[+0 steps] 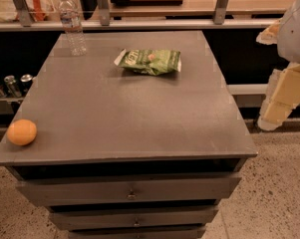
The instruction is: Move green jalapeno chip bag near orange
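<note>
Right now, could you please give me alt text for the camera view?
A green jalapeno chip bag lies far-centre on a grey cabinet top; the orange sits at its near left edge. A water bottle stands far left; the gripper hangs off the cabinet's right side.

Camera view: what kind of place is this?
Probably an office kitchen or snack area: a grey drawer cabinet, drink cans at left, a water bottle. The gripper hangs right of the cabinet.
</note>
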`<control>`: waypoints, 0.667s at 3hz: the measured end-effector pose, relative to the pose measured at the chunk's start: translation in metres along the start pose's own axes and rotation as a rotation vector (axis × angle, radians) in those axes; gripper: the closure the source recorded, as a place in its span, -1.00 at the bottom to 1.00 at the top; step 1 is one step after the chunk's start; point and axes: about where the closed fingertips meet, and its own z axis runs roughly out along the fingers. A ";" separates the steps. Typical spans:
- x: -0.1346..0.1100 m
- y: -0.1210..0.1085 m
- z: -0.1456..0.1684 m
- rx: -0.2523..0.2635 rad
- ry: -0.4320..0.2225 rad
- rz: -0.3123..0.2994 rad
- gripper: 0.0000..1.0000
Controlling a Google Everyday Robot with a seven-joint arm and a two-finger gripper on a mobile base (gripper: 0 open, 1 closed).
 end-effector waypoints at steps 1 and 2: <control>0.000 0.000 0.000 0.000 0.000 0.000 -1.00; -0.006 -0.007 0.004 0.010 -0.021 0.018 -1.00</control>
